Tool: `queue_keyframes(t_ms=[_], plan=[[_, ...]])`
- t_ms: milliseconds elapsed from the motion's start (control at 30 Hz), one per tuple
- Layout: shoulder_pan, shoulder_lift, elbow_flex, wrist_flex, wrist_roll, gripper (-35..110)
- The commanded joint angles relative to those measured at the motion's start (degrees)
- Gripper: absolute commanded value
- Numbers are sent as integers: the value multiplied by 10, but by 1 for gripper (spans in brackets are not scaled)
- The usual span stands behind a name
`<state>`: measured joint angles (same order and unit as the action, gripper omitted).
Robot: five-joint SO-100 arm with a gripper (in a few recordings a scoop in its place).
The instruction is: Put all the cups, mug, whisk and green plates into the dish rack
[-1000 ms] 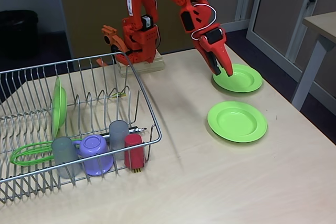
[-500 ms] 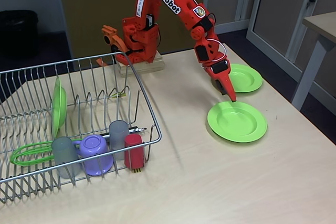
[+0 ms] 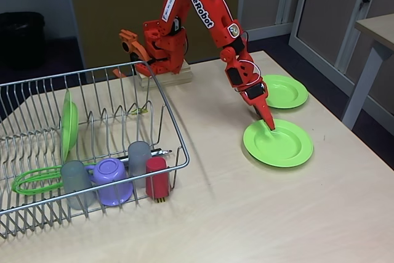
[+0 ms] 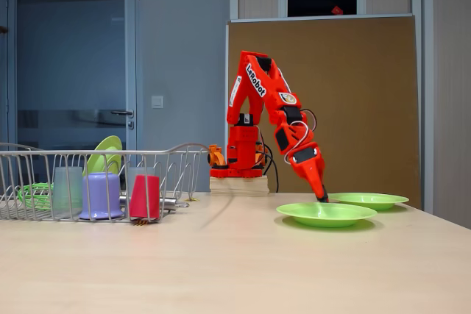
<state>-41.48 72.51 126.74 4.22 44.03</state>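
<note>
My orange gripper [image 3: 269, 125] points down, its tip at the back rim of the nearer green plate [image 3: 278, 144], also seen at the gripper [image 4: 321, 197] and plate [image 4: 326, 213]. Its fingers look like one narrow point, so their gap is unclear. A second green plate [image 3: 285, 91] lies behind it. The dish rack [image 3: 165, 106] holds a green plate [image 3: 69, 124] on edge, the green whisk [image 3: 34, 180], two grey cups [image 3: 77, 183] [image 3: 139, 159], the purple mug [image 3: 112, 181] upside down and the red cup [image 3: 156, 177].
The arm's base [image 3: 161, 60] stands on a wooden block at the table's back edge. A grey table leg [image 3: 360, 84] stands off to the right. Bare tabletop [image 3: 246, 214] stretches in front of the rack and plates.
The gripper has swung from over the far plate forward and down to the nearer plate's back rim. Plates and rack contents have not moved.
</note>
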Motion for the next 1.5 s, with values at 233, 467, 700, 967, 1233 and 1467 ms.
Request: queue_keyframes(t_ms=[233,467,700,967,1233,1467], plan=[[17,-63,21,-115,59,18],[36,-97,31,-198,146,0],[43,-4,-33,-4,90,0],[73,49,-294,400,-68,0],[101,37,-538,655,-122,0],[163,37,-756,832,-163,0]])
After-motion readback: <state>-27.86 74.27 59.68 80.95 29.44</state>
